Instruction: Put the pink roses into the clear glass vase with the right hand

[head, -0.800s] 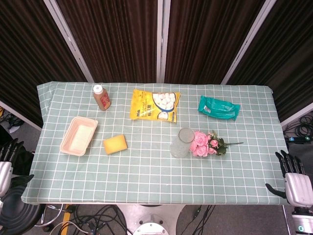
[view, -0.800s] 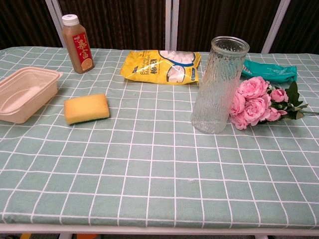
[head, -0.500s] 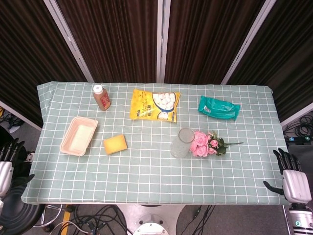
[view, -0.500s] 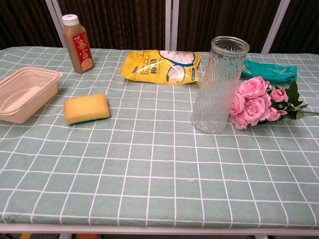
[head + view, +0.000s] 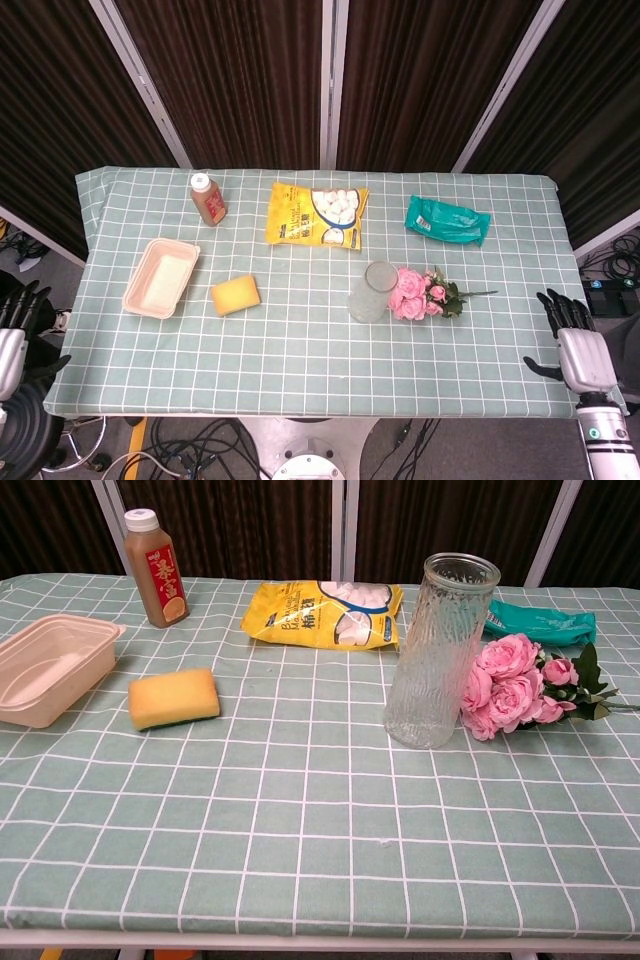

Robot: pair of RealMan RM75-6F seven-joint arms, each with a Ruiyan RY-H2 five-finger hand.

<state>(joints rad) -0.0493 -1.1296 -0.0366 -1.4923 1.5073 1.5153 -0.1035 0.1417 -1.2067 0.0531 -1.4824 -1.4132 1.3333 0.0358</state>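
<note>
Pink roses (image 5: pixel 423 294) lying flat, touching the clear glass vase (image 5: pixel 373 291), stems pointing out toward the right hand (image 5: pixel 573 352), blooms vaseward. Right hand nearer, fingers spread, holding nothing, well apart over the table edge. Left hand (image 5: pixel 14 340) far, fingers apart, empty. One vase, one bunch.

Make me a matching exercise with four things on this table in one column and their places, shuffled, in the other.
Things:
1. pink roses
2. sponge
3. brown bottle
4. teal packet

Places:
A. far left corner area of the table
B. lying just right of the glass vase
C. beside the beige container
D. far side, behind the roses

Pairs: 1-B, 2-C, 3-A, 4-D
</note>
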